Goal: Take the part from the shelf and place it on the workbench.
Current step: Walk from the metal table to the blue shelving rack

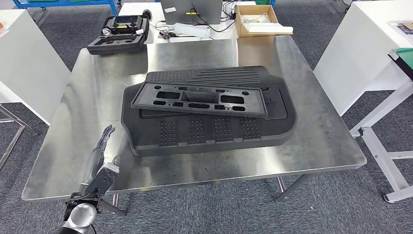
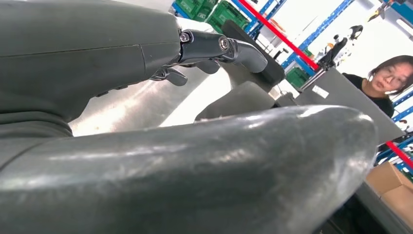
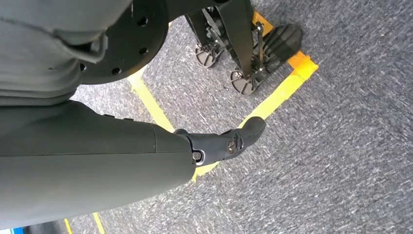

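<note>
Black part (image 1: 199, 99) lies flat on the big black panel (image 1: 272, 131) mid-workbench (image 1: 78, 97); left hand (image 1: 100, 163) empty beside it, fingers extended; right hand (image 3: 221, 141) hangs empty over floor, fingers straight; placement looks done, next likely withdrawing clear.

Bright overhead light; glare on workbench (image 1: 87, 97).

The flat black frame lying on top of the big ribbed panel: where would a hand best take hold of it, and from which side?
Probably by its near long edge, coming from the robot's side of the steel table. The frame is thin and flat, but it overhangs the recess in the ribbed panel, so fingers could slip under there. Its cutouts offer a second hold from above.
</note>
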### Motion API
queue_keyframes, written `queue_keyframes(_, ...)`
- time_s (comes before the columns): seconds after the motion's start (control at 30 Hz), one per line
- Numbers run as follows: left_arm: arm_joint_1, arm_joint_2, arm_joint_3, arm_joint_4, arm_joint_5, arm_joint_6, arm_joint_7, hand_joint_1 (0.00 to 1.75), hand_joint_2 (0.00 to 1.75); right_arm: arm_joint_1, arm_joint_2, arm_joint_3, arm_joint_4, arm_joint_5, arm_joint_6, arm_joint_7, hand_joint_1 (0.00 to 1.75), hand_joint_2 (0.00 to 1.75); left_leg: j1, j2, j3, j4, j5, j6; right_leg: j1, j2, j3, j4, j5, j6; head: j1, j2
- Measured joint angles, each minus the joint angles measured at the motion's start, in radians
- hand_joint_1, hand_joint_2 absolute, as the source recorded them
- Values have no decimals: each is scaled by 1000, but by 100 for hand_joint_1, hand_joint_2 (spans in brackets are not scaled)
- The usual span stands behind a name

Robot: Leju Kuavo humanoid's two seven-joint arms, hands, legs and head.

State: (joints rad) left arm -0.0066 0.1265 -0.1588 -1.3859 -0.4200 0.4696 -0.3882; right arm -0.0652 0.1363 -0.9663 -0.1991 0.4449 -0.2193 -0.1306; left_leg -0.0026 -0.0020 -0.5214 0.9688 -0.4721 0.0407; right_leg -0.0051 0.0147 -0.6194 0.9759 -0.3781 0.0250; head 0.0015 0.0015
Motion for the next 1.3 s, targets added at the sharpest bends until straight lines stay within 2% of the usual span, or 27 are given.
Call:
queue_keyframes(0.07,2,-3,1,-6,0,0,0,0,0,0,-1,0,0,1,0,0,0,0,12,2,6,-7,7,5,-1,-2,-40,82,-40,1,5,0)
queue_keyframes(0.13,6,-6,1,-8,1,0,-1,0,0,0,-1,0,0,3,0,0,0,0,15,4,6,-7,8,5,-7,-4,-107,228,-98,3,9,0)
queue_keyframes(0.17,10,-8,2,-8,1,0,-1,0,0,0,-2,0,0,4,0,0,0,0,17,4,6,-7,8,4,-12,-5,-134,282,-115,9,9,0)
queue_keyframes(0.2,12,-9,2,-8,1,0,-1,0,0,1,-3,0,0,4,0,0,0,0,19,4,7,-6,6,2,-17,-6,-142,300,-117,18,9,0)
queue_keyframes(0.23,15,-11,2,-8,1,0,-1,0,0,1,-4,0,0,4,0,0,0,0,23,3,7,-6,5,-2,-21,-7,-129,274,-102,31,9,0)
queue_keyframes(0.3,17,-14,3,-8,2,0,-1,0,0,-1,-5,0,0,5,-1,0,0,0,29,1,9,0,-2,-15,-30,-11,-52,130,-51,57,10,0)
queue_keyframes(0.33,18,-15,5,-9,2,0,-1,0,0,-2,-4,0,0,6,-1,0,0,0,30,-1,8,5,-7,-24,-31,-11,-16,65,-32,61,12,0)
queue_keyframes(0.4,19,-16,9,-11,4,0,-1,0,0,-4,-3,0,0,7,-1,0,0,0,27,-2,5,11,-12,-40,-29,-7,17,10,-21,47,10,0)
queue_keyframes(0.47,20,-16,13,-12,8,1,-2,0,0,-4,-4,0,0,8,-2,0,0,0,31,-2,6,12,-15,-52,-26,-3,16,15,-23,25,4,0)
queue_keyframes(0.53,21,-17,15,-13,11,1,-2,0,0,-4,-5,0,0,10,-2,0,0,0,36,-1,-4,41,-42,-58,-26,-3,16,15,-22,8,3,0)
queue_keyframes(0.57,21,-17,16,-14,13,1,-2,0,0,-5,-6,0,0,11,-2,0,0,0,37,-1,-21,82,-71,-59,-25,-4,16,13,-21,0,3,0)
queue_keyframes(0.63,23,-18,20,-16,17,1,-3,0,0,-5,-6,0,0,12,-2,0,0,0,35,-1,-82,218,-146,-58,-18,-5,13,14,-19,-10,2,0)
queue_keyframes(0.67,24,-18,22,-16,19,0,-3,0,0,-4,-6,0,0,12,-2,0,0,0,34,-1,-110,277,-170,-56,-14,-5,11,14,-18,-13,2,0)
queue_keyframes(0.7,26,-18,24,-16,20,0,-3,0,0,-4,-6,0,0,12,-2,0,0,0,34,-1,-125,307,-174,-54,-11,-5,9,14,-16,-16,2,0)
queue_keyframes(0.73,27,-18,26,-16,21,0,-3,0,0,-4,-6,0,0,12,-2,0,0,0,33,-1,-119,296,-157,-50,-8,-4,8,14,-14,-18,3,0)
queue_keyframes(0.77,27,-18,27,-16,21,0,-3,0,0,-3,-6,0,0,12,-2,0,0,0,33,-1,-93,248,-125,-45,-6,-4,8,15,-13,-18,2,0)
queue_keyframes(0.83,26,-19,28,-17,21,0,-4,0,0,-4,-6,0,0,13,-2,0,0,0,31,-2,-20,113,-63,-38,-1,-3,7,17,-9,-15,3,0)
queue_keyframes(0.9,25,-19,29,-19,21,0,-5,0,0,-4,-6,0,0,14,-2,0,0,0,24,-3,13,44,-39,-36,3,-3,4,18,-2,-5,3,0)
queue_keyframes(0.97,25,-20,30,-19,22,0,-6,0,0,-4,-6,0,0,15,-2,0,0,0,17,-3,6,40,-30,-28,2,-3,1,15,7,9,4,0)
queue_keyframes(1.03,24,-21,31,-20,23,0,-6,0,0,-4,-7,0,0,15,-2,0,0,0,16,-2,-3,36,-12,-13,-2,-4,-16,34,-9,16,5,0)
queue_keyframes(1.07,24,-22,31,-21,23,0,-6,0,0,-4,-8,0,0,15,-2,0,0,0,17,-1,-12,33,-3,-6,-3,-5,-35,71,-36,13,6,0)
queue_keyframes(1.13,25,-23,31,-23,23,0,-7,0,0,-4,-7,0,0,16,-2,1,0,0,17,1,-33,33,12,2,-5,-6,-85,201,-115,4,8,0)
queue_keyframes(1.17,26,-23,31,-23,23,0,-7,0,0,-4,-7,0,0,16,-2,1,0,0,16,2,-45,34,19,2,-6,-6,-106,269,-147,5,8,0)
queue_keyframes(1.2,28,-23,32,-23,23,0,-7,0,0,-4,-7,0,0,17,-2,2,0,0,15,3,-55,34,26,2,-6,-6,-113,309,-165,9,8,0)
queue_keyframes(1.23,29,-23,32,-23,23,0,-7,0,0,-4,-8,0,0,17,-2,2,0,0,15,4,-64,34,33,1,-6,-6,-97,308,-167,16,8,0)
queue_keyframes(1.27,31,-23,32,-23,23,0,-7,0,0,-4,-8,0,0,17,-2,2,0,0,14,4,-71,34,39,0,-6,-6,-59,263,-156,23,8,0)
queue_keyframes(1.3,33,-23,32,-23,23,0,-7,0,0,-5,-8,0,0,18,-2,2,0,0,14,4,-77,34,44,-3,-6,-7,-3,186,-139,28,8,0)
